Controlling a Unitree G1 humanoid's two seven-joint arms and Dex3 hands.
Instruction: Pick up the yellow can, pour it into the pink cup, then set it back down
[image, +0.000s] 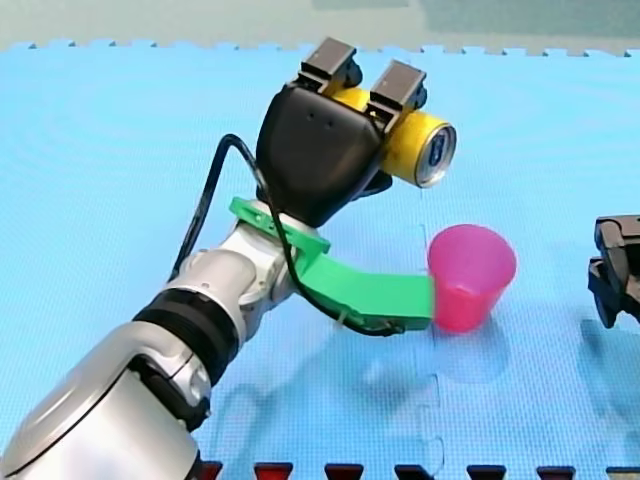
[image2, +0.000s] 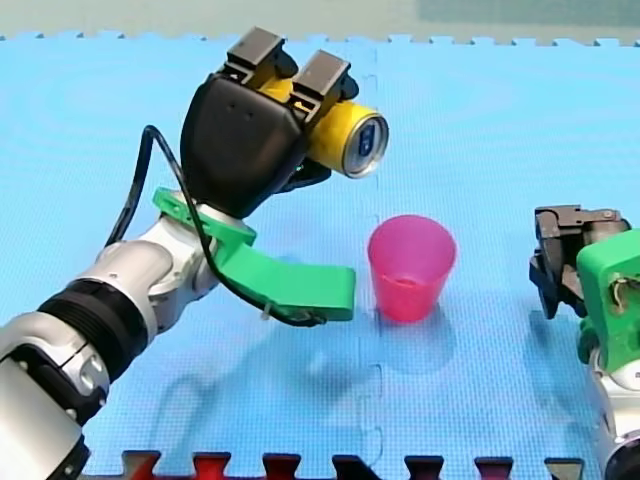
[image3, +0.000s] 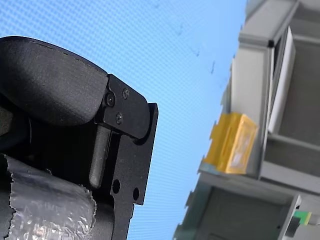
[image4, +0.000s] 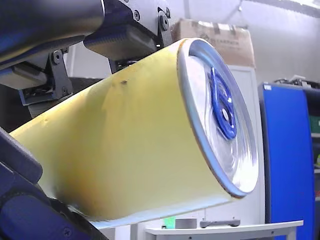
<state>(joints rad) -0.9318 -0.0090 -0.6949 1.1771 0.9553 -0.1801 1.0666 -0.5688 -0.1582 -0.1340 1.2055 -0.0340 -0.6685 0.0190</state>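
The yellow can (image: 425, 148) is tipped on its side in the air, gripped tight by the left hand (image: 320, 150), with its silver top pointing out past the fingertips. The pink cup (image: 470, 275) stands upright on the blue mat (image: 120, 150), below and a little beyond that top. The right hand (image2: 565, 262) holds nothing, apart on the cup's far side.

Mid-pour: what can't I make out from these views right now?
Yellow can: rear end hidden inside the gripping left hand, head views.
Pink cup: lower left covered by green bracket, first head view.
Right hand, right of cup: cut by frame edge, first head view.
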